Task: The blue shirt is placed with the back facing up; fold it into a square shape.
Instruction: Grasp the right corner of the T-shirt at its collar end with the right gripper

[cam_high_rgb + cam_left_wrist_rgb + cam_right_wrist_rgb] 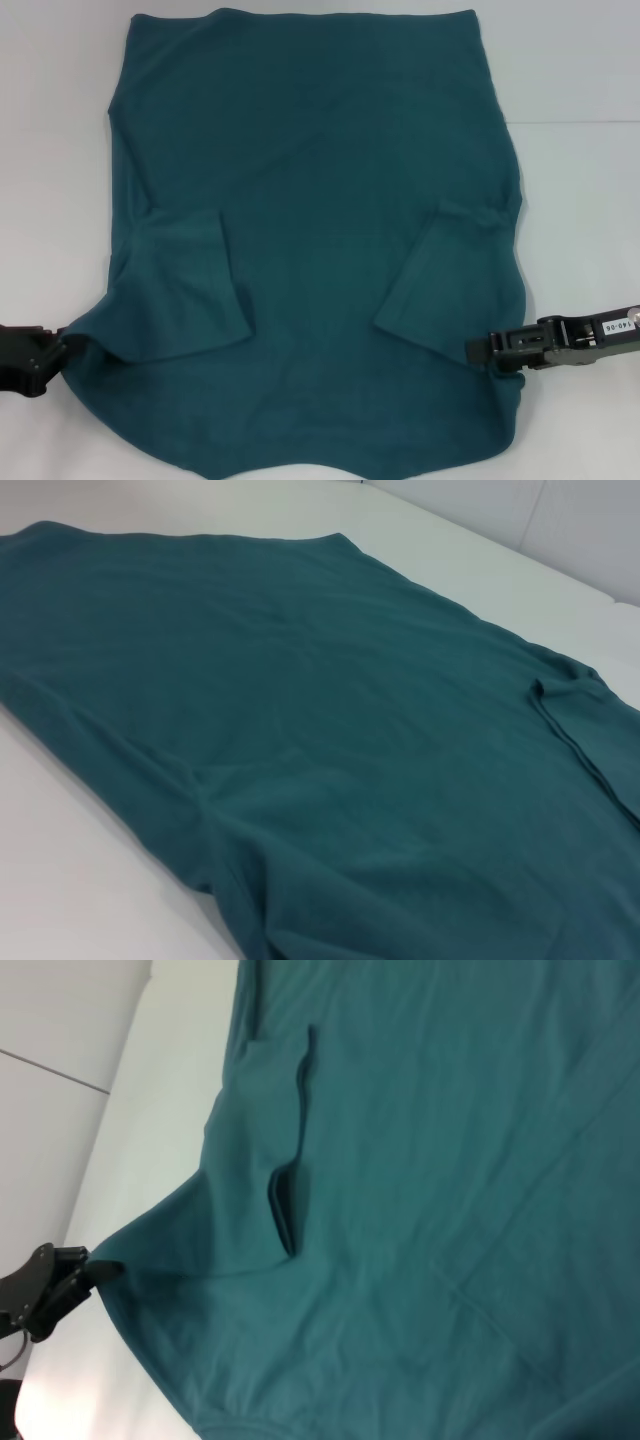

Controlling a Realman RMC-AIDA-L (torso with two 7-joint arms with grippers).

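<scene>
While the blue shirt (320, 200) lies spread on the white table (590, 60), covering most of its surface, both sleeves are folded inward over the body, each forming a flat angled flap with a stitched hem. The fabric is soft, matte, dark teal and plain, with shallow wrinkles. Its far edge runs straight, its side edges bulge slightly, and its near edge curves in a scalloped line.

The left gripper (55, 352) sits at the shirt's near left corner, where the cloth is drawn out into a peak that meets its black fingertips; the jaws look closed on that point of fabric, which the right wrist view also suggests (95, 1270). The right gripper (475, 352) rests at the shirt's right edge just beside the folded right sleeve, its jaws wide open, not pinching the cloth.
</scene>
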